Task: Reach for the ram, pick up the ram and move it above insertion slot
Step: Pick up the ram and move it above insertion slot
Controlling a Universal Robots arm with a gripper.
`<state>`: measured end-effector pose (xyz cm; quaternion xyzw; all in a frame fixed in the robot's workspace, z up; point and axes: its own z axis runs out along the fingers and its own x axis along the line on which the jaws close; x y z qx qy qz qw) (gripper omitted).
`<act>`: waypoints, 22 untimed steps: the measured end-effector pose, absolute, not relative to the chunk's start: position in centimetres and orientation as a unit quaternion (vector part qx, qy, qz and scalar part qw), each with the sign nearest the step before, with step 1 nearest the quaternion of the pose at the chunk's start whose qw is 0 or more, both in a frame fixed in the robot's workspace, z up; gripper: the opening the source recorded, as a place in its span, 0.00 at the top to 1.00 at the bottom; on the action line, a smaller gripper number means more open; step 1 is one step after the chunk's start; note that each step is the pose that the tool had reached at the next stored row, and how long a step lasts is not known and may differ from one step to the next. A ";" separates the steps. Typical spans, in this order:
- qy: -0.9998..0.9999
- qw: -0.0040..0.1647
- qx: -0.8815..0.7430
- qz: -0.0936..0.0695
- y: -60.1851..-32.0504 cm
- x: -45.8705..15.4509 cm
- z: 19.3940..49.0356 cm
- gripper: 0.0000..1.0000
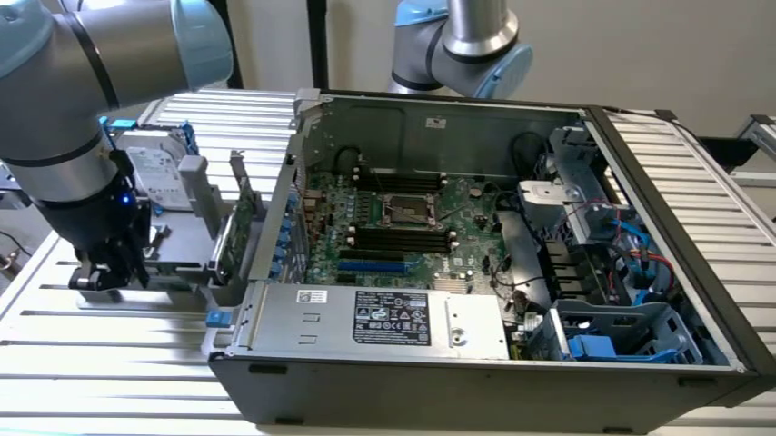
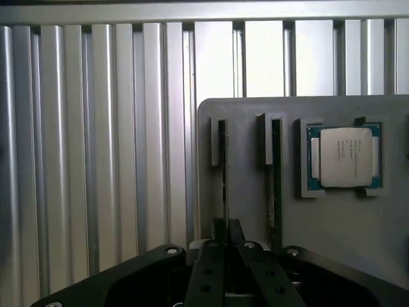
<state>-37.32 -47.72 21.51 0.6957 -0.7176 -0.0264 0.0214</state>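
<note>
Ram (image 2: 223, 167) on edge in slot of gray holder (image 2: 332, 230), middle pinched between closed fingers of gripper (image 2: 227, 225). Second stick (image 2: 275, 179) in neighbouring slot, processor (image 2: 345, 157) just beyond. Holder on slatted table (image 2: 96, 141), beside open computer case (image 1: 485, 227).

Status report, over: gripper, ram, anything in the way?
Gripper low at middle of ram. Ram on edge in holder slot. Second ram, CPU beside it, apart.
</note>
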 end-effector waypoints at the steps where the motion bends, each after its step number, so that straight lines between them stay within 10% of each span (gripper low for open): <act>1: -0.718 0.022 0.696 -0.027 -47.7 -37.3 21.8 0.87; 22: -0.718 0.023 0.695 -0.028 -47.7 -35.1 30.8 0.87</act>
